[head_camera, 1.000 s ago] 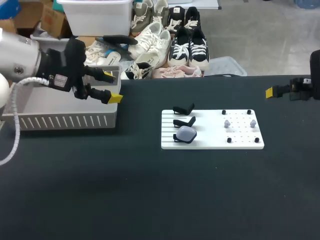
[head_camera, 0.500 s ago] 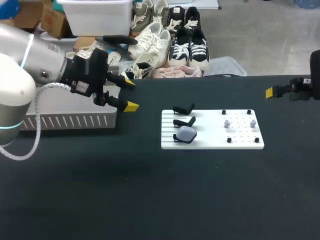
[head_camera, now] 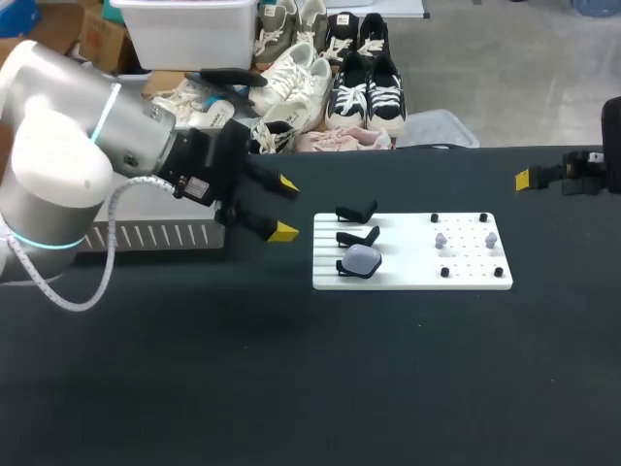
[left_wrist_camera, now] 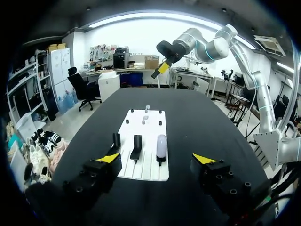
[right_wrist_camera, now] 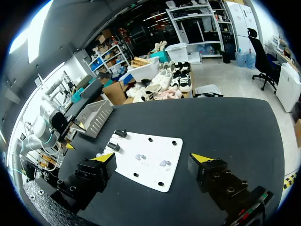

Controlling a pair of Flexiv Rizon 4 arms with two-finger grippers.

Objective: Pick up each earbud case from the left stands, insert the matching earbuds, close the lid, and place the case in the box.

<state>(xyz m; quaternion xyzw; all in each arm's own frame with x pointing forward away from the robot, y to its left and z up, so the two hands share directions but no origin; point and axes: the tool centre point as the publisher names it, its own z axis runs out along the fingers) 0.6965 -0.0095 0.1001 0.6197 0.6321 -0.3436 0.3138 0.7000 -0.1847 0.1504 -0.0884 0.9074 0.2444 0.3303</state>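
A white board [head_camera: 412,252] lies mid-table with three black stands along its left side. The two far stands [head_camera: 356,212] are bare, and a pale lavender earbud case [head_camera: 362,259] sits on the nearest one. Two small earbuds [head_camera: 441,239] [head_camera: 490,238] rest among pegs on the board's right half. My left gripper [head_camera: 285,207] hangs open and empty just left of the board; in its wrist view the case [left_wrist_camera: 161,145] lies ahead of the open left gripper [left_wrist_camera: 155,158]. At the table's far right, my right gripper [right_wrist_camera: 153,158] is open and empty, well back from the board [right_wrist_camera: 155,176].
A white slotted box [head_camera: 146,235] stands at the table's far left, partly hidden behind my left arm. The black tabletop stretches in front of the board and to its right.
My left arm has swung right, from over the box to just beside the board's left edge, with its fingers open throughout. The right arm has not moved.
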